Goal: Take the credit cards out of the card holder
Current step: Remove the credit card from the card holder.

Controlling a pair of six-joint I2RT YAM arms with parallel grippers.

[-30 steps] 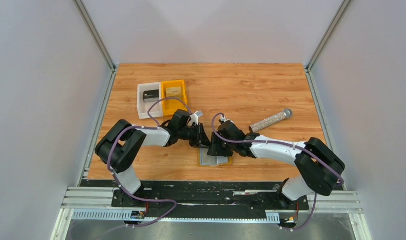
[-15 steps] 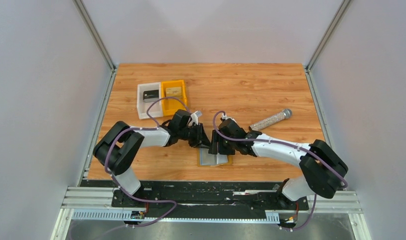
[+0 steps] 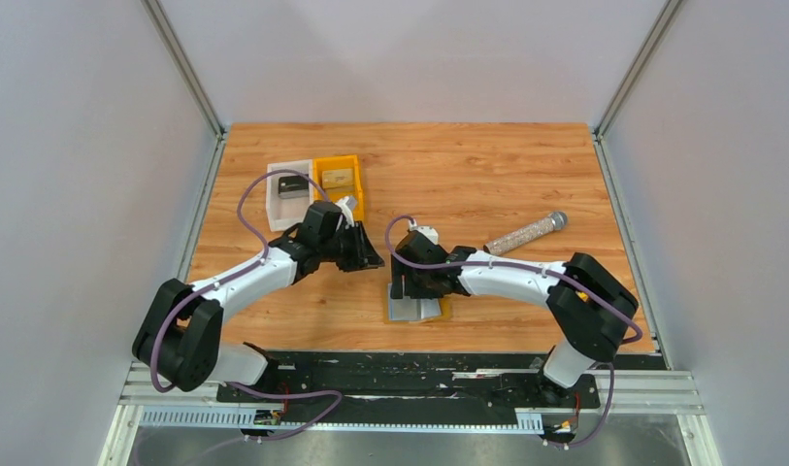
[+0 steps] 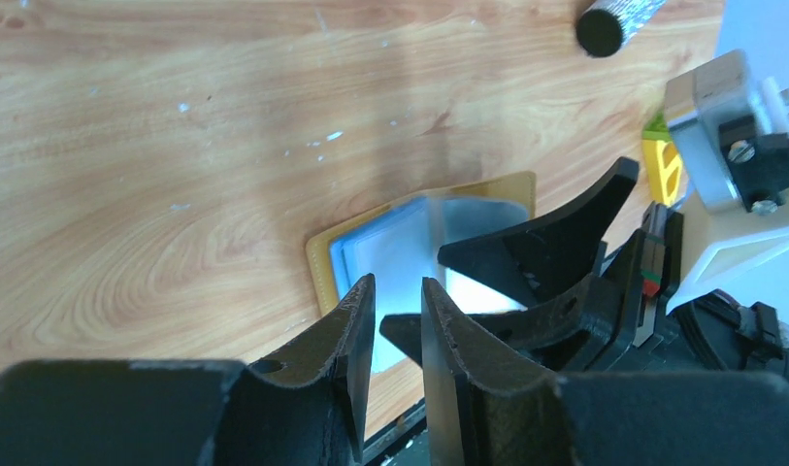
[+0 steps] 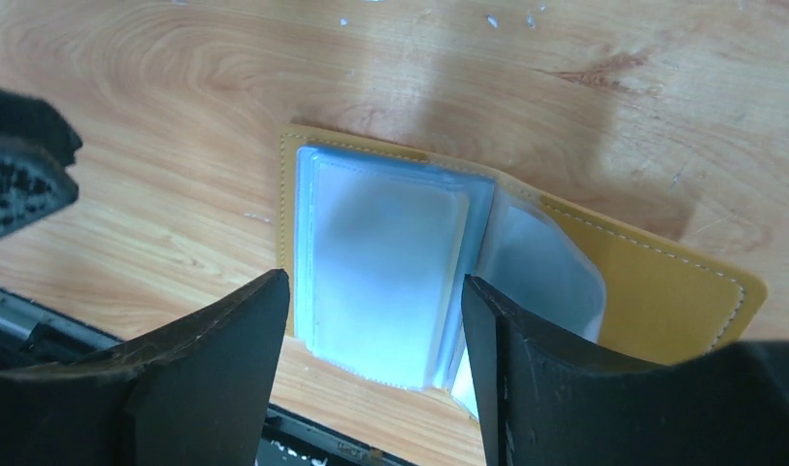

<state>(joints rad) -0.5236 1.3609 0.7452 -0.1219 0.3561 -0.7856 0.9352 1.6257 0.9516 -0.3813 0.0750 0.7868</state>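
The mustard-tan card holder (image 3: 421, 312) lies open near the table's front edge, its light-blue plastic panels up. In the right wrist view the holder (image 5: 662, 282) shows a stack of clear-blue sleeves and one loose sleeve bulging beside it; I can pick out no card. My right gripper (image 3: 402, 287) hovers just above it, open wide (image 5: 373, 282), its jaws straddling the sleeve stack. My left gripper (image 3: 368, 257) is up and to the left of the holder, clear of it. In the left wrist view the left gripper (image 4: 398, 291) has its jaws a narrow gap apart and empty, and the holder (image 4: 390, 238) lies beyond.
A white bin (image 3: 274, 209) holding a black card (image 3: 294, 185) and an orange bin (image 3: 355, 175) holding a gold card (image 3: 336, 178) stand at the back left. A glittery cylinder (image 3: 526, 233) lies to the right, also in the left wrist view (image 4: 618, 21).
My left arm has pulled back up and left, away from the holder and toward the bins. My right gripper has stayed over the holder.
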